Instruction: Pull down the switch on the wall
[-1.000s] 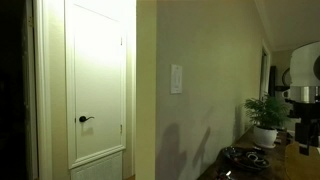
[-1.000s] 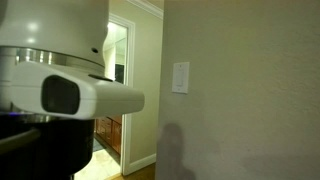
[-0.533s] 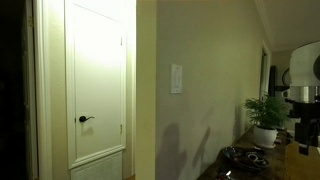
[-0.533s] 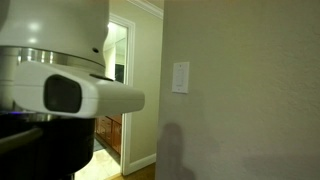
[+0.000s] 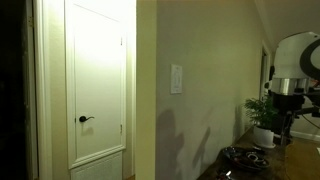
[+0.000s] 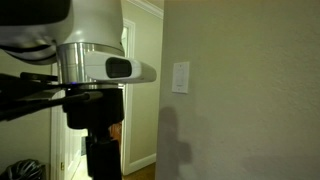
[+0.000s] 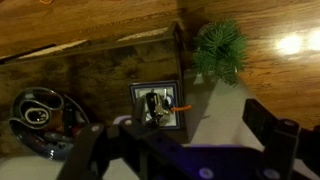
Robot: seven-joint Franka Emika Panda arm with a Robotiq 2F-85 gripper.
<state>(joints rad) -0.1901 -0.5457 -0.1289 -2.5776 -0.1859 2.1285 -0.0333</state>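
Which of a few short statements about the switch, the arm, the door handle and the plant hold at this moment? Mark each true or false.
1. The switch is a white plate on the wall. True.
2. The arm is touching the switch. False: in both exterior views there is a clear gap between them.
3. The door handle is black. True.
4. The plant stands on the floor by the door. False: it stands on a wooden top near the arm.
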